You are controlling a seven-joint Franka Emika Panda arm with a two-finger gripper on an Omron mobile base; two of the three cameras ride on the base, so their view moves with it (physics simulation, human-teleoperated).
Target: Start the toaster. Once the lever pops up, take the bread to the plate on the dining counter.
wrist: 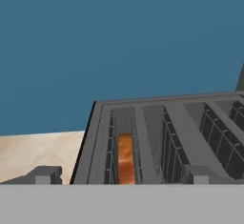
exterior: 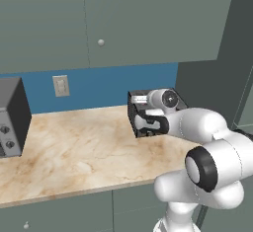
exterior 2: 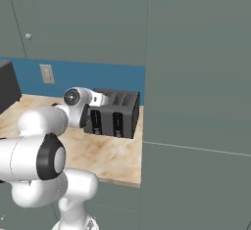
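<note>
Toaster start is the step in hand, judged from the slice sitting low in its slot. Nearest, the two-finger gripper (wrist: 119, 176) stands with jaws spread as wide as they go and nothing between them; its small dark finger tips (wrist: 44, 174) flank the near end of the appliance. To do this well, one tip should drop onto a front lever and press straight down the vertical slot, without sliding off sideways. Just beyond, the small dark grey boxy toaster (exterior 2: 114, 112), with ribbed side, wire-caged top slots and two vertical lever slots in front, stands at the right end of the beige marble-veined counter (exterior: 74, 147). One thin orange-brown bread slice (wrist: 125, 157) stands on edge in a slot near the left side of the hand view. Farther back: flat matte blue wall (wrist: 119, 37).
</note>
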